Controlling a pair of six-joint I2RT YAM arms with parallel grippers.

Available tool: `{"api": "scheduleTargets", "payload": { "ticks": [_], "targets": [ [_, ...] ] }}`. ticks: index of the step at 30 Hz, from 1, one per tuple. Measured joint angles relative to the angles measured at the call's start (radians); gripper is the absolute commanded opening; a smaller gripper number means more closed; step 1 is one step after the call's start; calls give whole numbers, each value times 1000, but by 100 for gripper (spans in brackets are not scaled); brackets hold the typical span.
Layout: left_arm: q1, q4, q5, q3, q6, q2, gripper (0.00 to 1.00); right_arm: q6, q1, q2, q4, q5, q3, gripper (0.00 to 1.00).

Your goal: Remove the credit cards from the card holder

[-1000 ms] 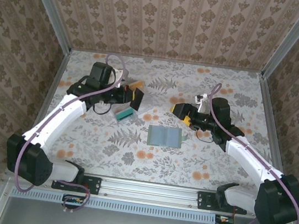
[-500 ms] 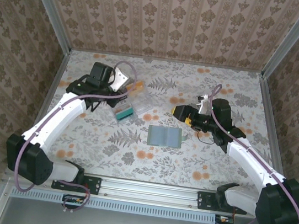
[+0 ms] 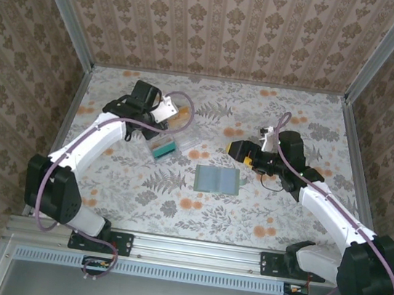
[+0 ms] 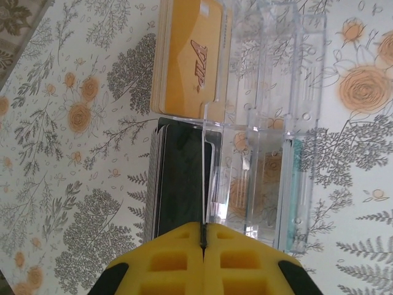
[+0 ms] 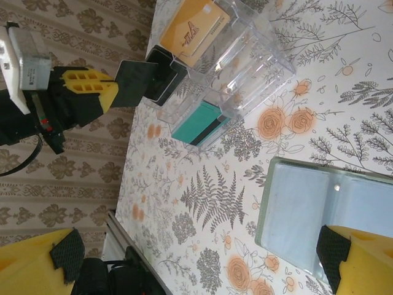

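Left pincer (image 4: 202, 244) has carried a black card (image 5: 136, 83) to the box (image 4: 270, 123).

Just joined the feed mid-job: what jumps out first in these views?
The left gripper is shut on a black card, held edge-on at the clear box towards the left rear. The card holder lies open and flat in the middle, with the open right gripper hovering just beyond it.

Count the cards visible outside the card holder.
4: an orange card and a black card in adjacent compartments of the clear box, a teal card at its opposite side, a dark card pinched by the left gripper. More may be stacked behind the black one.
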Motion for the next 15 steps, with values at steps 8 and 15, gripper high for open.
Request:
{"api": "scheduleTargets", "payload": {
  "ticks": [8,15],
  "targets": [
    [0,23,-46,1,42,42,0,-6,0,19,-5,0,0,100],
    [0,47,-57,1,56,63,0,-7,0,39,-5,0,0,100]
  ]
}}
